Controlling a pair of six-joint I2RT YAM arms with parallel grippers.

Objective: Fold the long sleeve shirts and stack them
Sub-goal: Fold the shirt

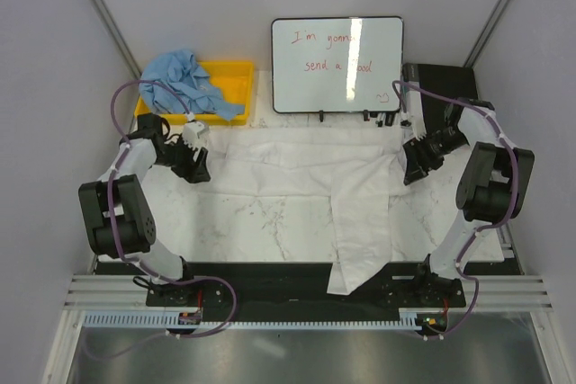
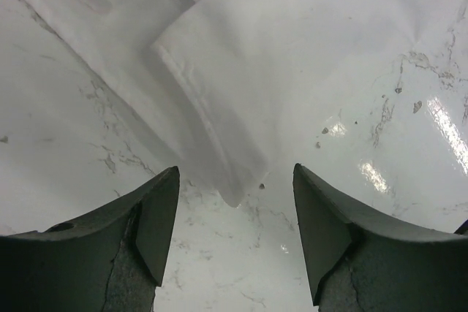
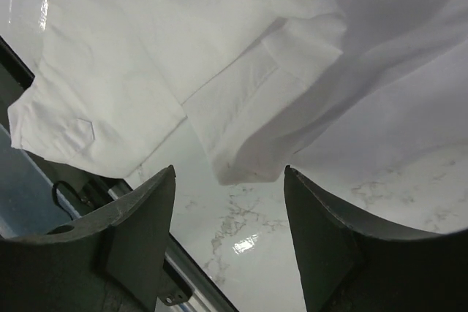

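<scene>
White cloth is spread across the marble table (image 1: 234, 222): the white shirt (image 1: 297, 177) lies wrinkled between the two arms, with one long part draped over the near edge between the arm bases. The light blue shirt (image 1: 184, 78) is heaped in the yellow bin (image 1: 238, 78) at the far left and is not yet handled. The left gripper (image 1: 191, 157) is placed at the left border of the white shirt and the right gripper (image 1: 416, 161) at its right border. Both are shown with jaws wide apart and nothing held. In the left wrist view a hemmed corner lies flat on the table just ahead of the open jaws. In the right wrist view several overlapping layers end just ahead of the jaws. Several faults are judged possible from here. If the jaws are closed too high, the flat corner is likely to be missed. If they are driven too low, the fingertips may be scraped on the table. On the right side only the top layer may be caught, so that the lower layers are left behind and the fold is skewed. The draped part may drag the shirt toward the near edge once the cloth is lifted. Uneven lifting by the two grippers would likely twist the fold line.
</scene>
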